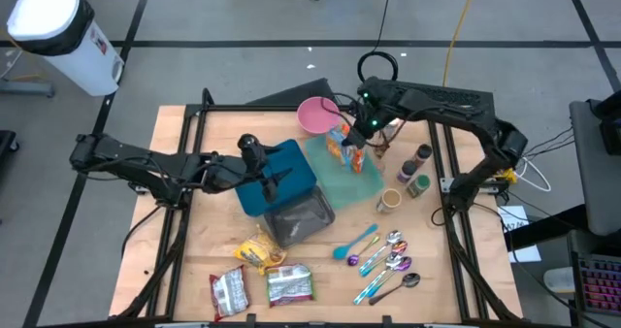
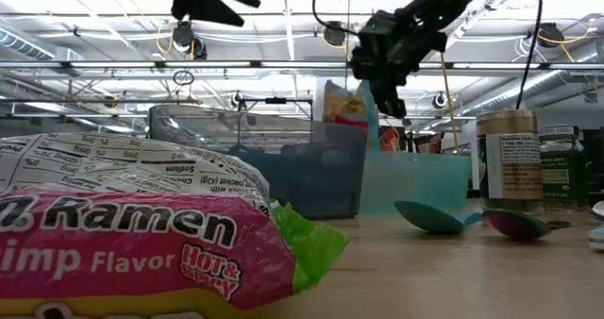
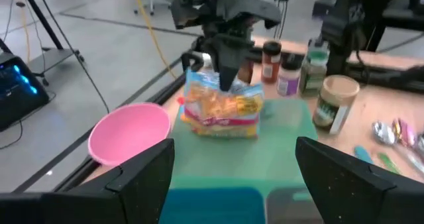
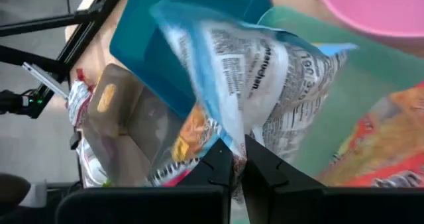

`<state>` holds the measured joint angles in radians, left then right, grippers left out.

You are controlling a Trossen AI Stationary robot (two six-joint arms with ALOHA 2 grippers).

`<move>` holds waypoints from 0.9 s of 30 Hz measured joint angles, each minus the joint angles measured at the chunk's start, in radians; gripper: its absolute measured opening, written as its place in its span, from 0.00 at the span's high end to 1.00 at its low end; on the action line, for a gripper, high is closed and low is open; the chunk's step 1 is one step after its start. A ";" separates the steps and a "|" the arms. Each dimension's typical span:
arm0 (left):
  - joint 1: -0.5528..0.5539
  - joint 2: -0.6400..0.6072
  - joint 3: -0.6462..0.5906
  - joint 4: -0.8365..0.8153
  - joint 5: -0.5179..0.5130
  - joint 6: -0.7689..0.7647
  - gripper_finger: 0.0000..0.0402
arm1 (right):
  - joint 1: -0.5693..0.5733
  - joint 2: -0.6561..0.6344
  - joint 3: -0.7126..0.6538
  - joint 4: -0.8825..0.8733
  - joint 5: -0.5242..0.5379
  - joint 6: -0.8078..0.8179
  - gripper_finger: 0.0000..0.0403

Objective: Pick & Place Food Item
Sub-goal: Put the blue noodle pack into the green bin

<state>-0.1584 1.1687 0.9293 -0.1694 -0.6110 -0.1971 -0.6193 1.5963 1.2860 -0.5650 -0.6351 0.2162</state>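
A ramen packet (image 1: pixel 342 146), printed orange and blue, hangs at my right gripper (image 1: pixel 357 142) above the pale green bin (image 1: pixel 361 180), next to the pink bowl (image 1: pixel 315 114). It also shows in the left wrist view (image 3: pixel 222 108) and the right wrist view (image 4: pixel 265 78). My right gripper (image 4: pixel 237 166) is shut on it. My left gripper (image 1: pixel 277 180) is open and empty over the teal box (image 1: pixel 291 165); its two fingers stand wide apart in its own wrist view (image 3: pixel 235 184). My right gripper pinches the packet's top edge (image 4: pixel 232 144) between its two fingers, coming from above and pointing down (image 3: pixel 228 75). The packet hangs upright below the fingers. Its lower end (image 3: pixel 218 132) is at the green bin; whether it touches, I cannot tell.
A clear grey container (image 1: pixel 299 219) stands by the teal box. Spice jars (image 1: pixel 420 171) and a tan cup (image 1: pixel 390 200) stand at the right. Spoons (image 1: pixel 388 255) and several more food packets (image 1: pixel 262 275) lie near the front edge.
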 joint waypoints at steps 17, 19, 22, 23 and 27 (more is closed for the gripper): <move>0.002 0.000 0.001 -0.017 -0.001 0.018 0.19 | 0.019 0.101 0.000 -0.019 0.239 -0.049 0.97; 0.002 -0.001 0.001 -0.016 -0.001 0.017 0.19 | 0.019 0.101 0.000 -0.019 0.272 -0.054 0.95; 0.002 0.000 0.001 -0.017 -0.001 0.014 0.19 | 0.019 0.101 0.000 -0.019 0.319 -0.077 0.92; 0.002 0.000 0.001 -0.017 -0.001 0.014 0.19 | 0.019 0.101 0.000 -0.019 0.335 -0.079 0.91; 0.002 0.000 0.001 -0.017 -0.001 0.013 0.19 | 0.019 0.101 0.000 -0.023 0.404 -0.082 0.86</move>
<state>-0.1566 1.1683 0.9306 -0.1867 -0.6117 -0.1837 -0.5999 1.6970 1.2865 -0.5877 -0.2315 0.1342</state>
